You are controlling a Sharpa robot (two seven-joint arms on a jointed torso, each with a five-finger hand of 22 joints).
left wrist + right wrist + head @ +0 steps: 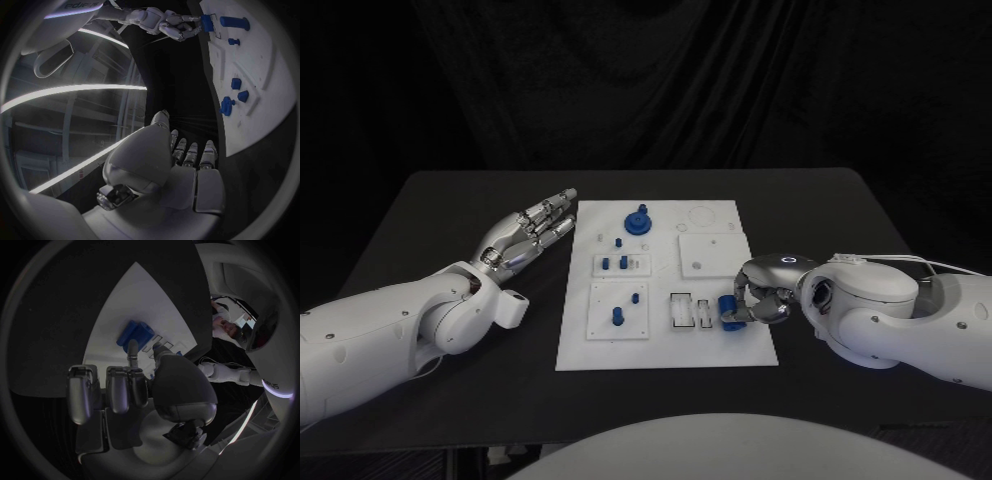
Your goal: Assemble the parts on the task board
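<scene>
I have the right hand (759, 296) at the near right corner of the task board (713, 352), and the blue block (730, 311) it is working sits directly under its fingertips, on the left side of the hand as I see it from the head camera. From the right wrist camera the same blue block (135, 335) lies just ahead of the fingers (132, 351), one of which reaches out to touch or nearly touch it; whether the block is actually pinched I cannot tell, so I log the grasp as unconfirmed. The block stands beside the clear slotted holder (685, 311), which lies just left of it on the board; my judgement is that the coming move is a short leftward shift into that holder. The block's long axis seems to run near-to-far, parallel with the slots, though it is partly hidden by the hand. The right hand is plainly the nearer one. The left hand (531, 237) rests on the black table (430, 215) just beside the board's far left edge, fingers straight and spread, holding nothing, well apart from the block. Room: the board's near edge and right edge are both close to the right hand, so I have little margin there; leftward lie the small blue pegs (620, 311) in the near left tile, well apart from the holder. The blue knob (638, 221) at the far end is out of the way.
</scene>
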